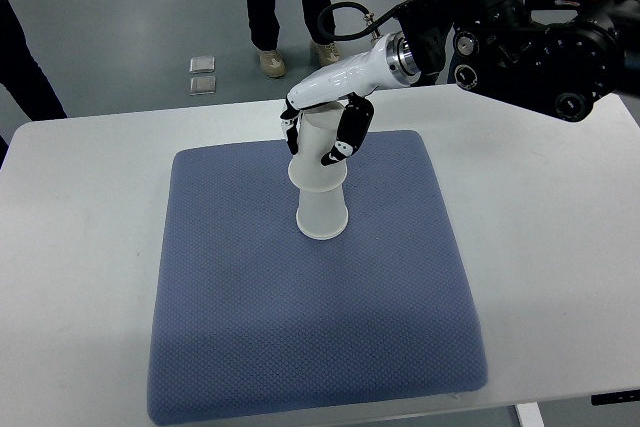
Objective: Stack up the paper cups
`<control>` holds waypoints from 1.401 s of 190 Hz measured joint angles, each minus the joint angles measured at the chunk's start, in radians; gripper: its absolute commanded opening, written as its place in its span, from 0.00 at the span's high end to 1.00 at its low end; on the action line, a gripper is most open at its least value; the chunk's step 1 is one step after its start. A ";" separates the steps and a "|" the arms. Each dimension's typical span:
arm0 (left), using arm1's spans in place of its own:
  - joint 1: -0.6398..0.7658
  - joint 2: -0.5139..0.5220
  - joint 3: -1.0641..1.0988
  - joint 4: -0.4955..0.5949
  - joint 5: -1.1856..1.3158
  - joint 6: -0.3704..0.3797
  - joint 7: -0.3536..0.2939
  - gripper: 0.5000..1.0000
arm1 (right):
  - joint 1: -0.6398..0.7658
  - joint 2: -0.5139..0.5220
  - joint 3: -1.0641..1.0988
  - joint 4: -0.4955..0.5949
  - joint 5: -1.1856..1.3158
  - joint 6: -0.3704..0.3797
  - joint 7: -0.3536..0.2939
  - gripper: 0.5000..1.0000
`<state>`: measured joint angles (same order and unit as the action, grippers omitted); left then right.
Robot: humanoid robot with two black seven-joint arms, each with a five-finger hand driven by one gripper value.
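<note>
Upside down on the blue mat [250,327] stand white paper cups [321,192], one stacked over another, with the lower rim flared on the mat. My right hand [320,137] comes in from the upper right on a black arm. Its white palm sits over the top cup and its black-tipped fingers [348,137] curl down both sides of it, gripping it. The top of that cup is hidden under the palm. No left arm shows.
The mat lies on a white table [560,247] whose far edge runs behind the hand. Beyond it, people's legs and shoes [270,62] stand on the grey floor, near two small square floor plates [203,74].
</note>
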<state>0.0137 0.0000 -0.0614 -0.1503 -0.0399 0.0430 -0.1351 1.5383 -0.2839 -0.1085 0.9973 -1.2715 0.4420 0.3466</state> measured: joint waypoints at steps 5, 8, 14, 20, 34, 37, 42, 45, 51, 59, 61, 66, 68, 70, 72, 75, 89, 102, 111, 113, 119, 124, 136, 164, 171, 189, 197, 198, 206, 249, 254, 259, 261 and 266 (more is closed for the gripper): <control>0.000 0.000 0.000 0.000 0.000 0.000 0.000 0.00 | -0.002 0.000 0.000 0.000 0.000 0.000 0.000 0.65; 0.000 0.000 0.000 0.000 0.000 0.000 0.000 0.00 | -0.003 0.000 0.000 0.000 0.000 0.000 0.000 0.65; 0.000 0.000 0.000 0.000 0.000 0.000 0.000 0.00 | -0.004 0.000 0.000 0.000 0.000 0.000 0.000 0.65; 0.000 0.000 0.000 0.000 0.000 0.000 0.000 0.00 | -0.006 0.000 0.000 0.000 0.000 0.000 0.000 0.65; 0.000 0.000 0.000 0.000 0.000 0.000 0.000 0.00 | -0.008 -0.001 -0.001 0.000 0.000 0.002 0.000 0.64; 0.000 0.000 0.000 0.000 0.000 0.000 0.000 0.00 | -0.008 -0.001 -0.001 0.000 -0.001 0.002 0.000 0.64; 0.000 0.000 0.000 0.000 0.000 0.000 0.000 0.00 | -0.009 -0.001 -0.001 0.000 -0.001 0.002 0.000 0.64; 0.000 0.000 0.000 0.000 0.000 0.000 0.000 0.00 | -0.009 -0.001 -0.002 0.000 -0.002 0.002 0.000 0.64; 0.000 0.000 0.000 0.000 0.000 0.000 0.000 0.00 | -0.010 -0.001 -0.002 0.000 -0.002 0.002 0.000 0.64; 0.000 0.000 0.000 0.000 0.000 0.000 0.000 0.00 | -0.013 -0.001 -0.002 0.000 -0.004 0.002 0.000 0.64; 0.000 0.000 0.000 0.000 0.000 0.000 0.000 0.00 | -0.014 -0.001 -0.002 0.000 -0.004 0.002 0.000 0.63; 0.000 0.000 0.000 0.000 0.000 0.000 0.000 0.00 | -0.017 -0.001 -0.002 0.000 -0.005 0.002 0.000 0.60; 0.000 0.000 0.000 0.000 0.000 0.000 0.000 0.00 | -0.018 -0.001 -0.002 0.000 -0.005 0.002 0.000 0.59; 0.000 0.000 0.000 0.000 0.000 0.000 0.000 0.00 | -0.019 -0.001 -0.002 0.000 -0.005 0.001 0.000 0.57; 0.000 0.000 0.000 0.000 0.000 0.000 0.000 0.00 | -0.020 -0.001 -0.002 0.000 -0.006 0.001 0.000 0.56; 0.000 0.000 0.000 0.000 0.000 0.000 0.000 0.00 | -0.021 -0.001 -0.002 0.000 -0.006 0.001 0.000 0.55; 0.000 0.000 0.000 0.000 0.000 0.000 0.000 0.00 | -0.026 -0.001 -0.002 0.000 -0.006 -0.001 0.000 0.47; 0.000 0.000 0.000 0.000 0.000 0.000 0.000 0.00 | -0.030 0.000 -0.002 0.000 -0.005 -0.001 -0.003 0.41; 0.000 0.000 0.000 0.000 0.000 0.000 0.000 0.00 | -0.031 0.000 -0.002 0.000 -0.003 -0.001 -0.005 0.36; 0.000 0.000 0.000 0.000 0.000 0.000 0.000 0.00 | -0.032 0.000 -0.002 0.000 -0.003 -0.001 -0.005 0.35; 0.000 0.000 0.000 0.000 0.000 0.000 0.000 0.00 | -0.032 0.000 -0.001 0.000 -0.002 0.000 -0.005 0.32; 0.000 0.000 0.000 0.000 0.000 0.000 0.000 0.00 | -0.032 0.000 -0.001 0.000 -0.001 -0.001 -0.006 0.30; 0.000 0.000 0.000 0.000 0.000 0.000 0.000 0.00 | -0.033 0.000 -0.001 0.000 0.002 0.000 -0.007 0.28; 0.000 0.000 0.000 0.000 0.000 0.000 0.000 0.00 | -0.035 0.000 0.000 0.001 0.005 0.005 -0.007 0.20; 0.000 0.000 0.000 0.000 0.000 0.000 0.000 0.00 | -0.035 0.000 0.000 0.001 0.005 0.005 -0.007 0.20; 0.000 0.000 0.000 0.000 0.000 0.000 0.000 0.00 | -0.035 -0.002 0.000 0.002 0.005 0.006 -0.008 0.19; 0.000 0.000 0.000 0.000 0.000 0.000 0.000 0.00 | -0.034 -0.004 0.001 0.002 0.006 0.006 -0.008 0.19; 0.000 0.000 0.000 0.000 0.000 0.000 0.000 0.00 | -0.034 -0.004 0.001 0.002 0.006 0.006 -0.008 0.19; 0.000 0.000 0.000 0.000 0.000 0.000 0.000 0.00 | -0.032 -0.006 0.002 0.003 0.006 0.006 -0.008 0.19; 0.000 0.000 0.000 0.000 0.000 0.000 0.000 0.00 | -0.021 -0.028 0.070 0.004 0.007 0.022 -0.008 0.19; 0.000 0.000 0.000 0.000 0.000 0.000 0.000 0.00 | -0.021 -0.034 0.084 0.004 0.007 0.026 -0.008 0.18; 0.000 0.000 0.000 0.000 0.000 0.000 0.000 0.00 | -0.022 -0.042 0.097 0.004 0.007 0.029 -0.008 0.18; 0.000 0.000 0.000 0.000 0.000 0.000 0.000 0.00 | -0.023 -0.045 0.102 0.004 0.007 0.031 -0.008 0.18; 0.000 0.000 0.000 0.000 0.000 0.000 0.000 0.00 | -0.026 -0.055 0.114 0.003 0.007 0.033 -0.008 0.19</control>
<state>0.0138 0.0000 -0.0614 -0.1503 -0.0399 0.0430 -0.1351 1.5126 -0.3385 0.0051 1.0002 -1.2644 0.4754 0.3390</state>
